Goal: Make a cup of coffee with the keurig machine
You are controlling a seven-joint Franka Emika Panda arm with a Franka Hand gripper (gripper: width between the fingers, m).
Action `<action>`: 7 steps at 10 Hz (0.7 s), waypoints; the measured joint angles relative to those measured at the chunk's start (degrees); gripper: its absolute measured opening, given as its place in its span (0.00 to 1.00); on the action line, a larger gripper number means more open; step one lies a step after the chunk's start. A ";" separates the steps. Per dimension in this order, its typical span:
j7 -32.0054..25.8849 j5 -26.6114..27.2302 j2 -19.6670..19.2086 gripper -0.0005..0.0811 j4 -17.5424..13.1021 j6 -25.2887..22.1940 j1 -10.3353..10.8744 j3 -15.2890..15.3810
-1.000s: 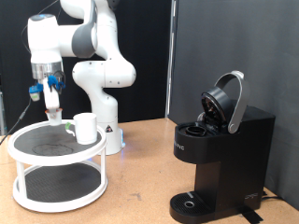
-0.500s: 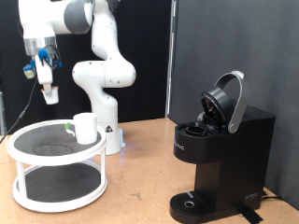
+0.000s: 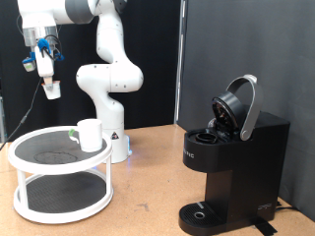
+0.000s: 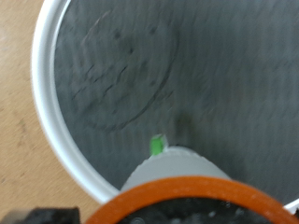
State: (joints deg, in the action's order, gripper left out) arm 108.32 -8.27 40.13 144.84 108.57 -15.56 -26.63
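The keurig machine point(image 3: 234, 157) stands at the exterior view's right, black, with its rounded lid raised. The cup point(image 3: 90, 135), a white mug, stands on the top shelf of a white two-tier round tray point(image 3: 59, 157) at the left. A small green mark is on its handle and also shows in the wrist view point(image 4: 157, 145). My gripper point(image 3: 50, 90) hangs high above the tray's left part. A small white-bodied pod with an orange rim point(image 4: 177, 182) shows close under the wrist camera, seemingly held. A finger shows against it in the exterior view.
The robot's white base point(image 3: 110, 98) stands behind the tray. Black curtains point(image 3: 246, 49) close off the back. The wooden tabletop point(image 3: 148, 197) runs between the tray and the machine. A cable point(image 3: 20, 113) hangs at the far left.
My gripper has risen from just above the tray's top shelf to well above it and shifted slightly left. The mug, tray and machine have not moved.
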 joint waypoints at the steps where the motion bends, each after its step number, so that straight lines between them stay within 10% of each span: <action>1: 1.34 2.54 -0.24 0.49 0.14 0.99 0.61 0.21; 7: 12.99 11.91 -4.15 0.49 -0.39 8.12 5.84 6.19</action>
State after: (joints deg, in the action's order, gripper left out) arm 121.31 3.64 35.98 144.44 116.69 -9.72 -20.44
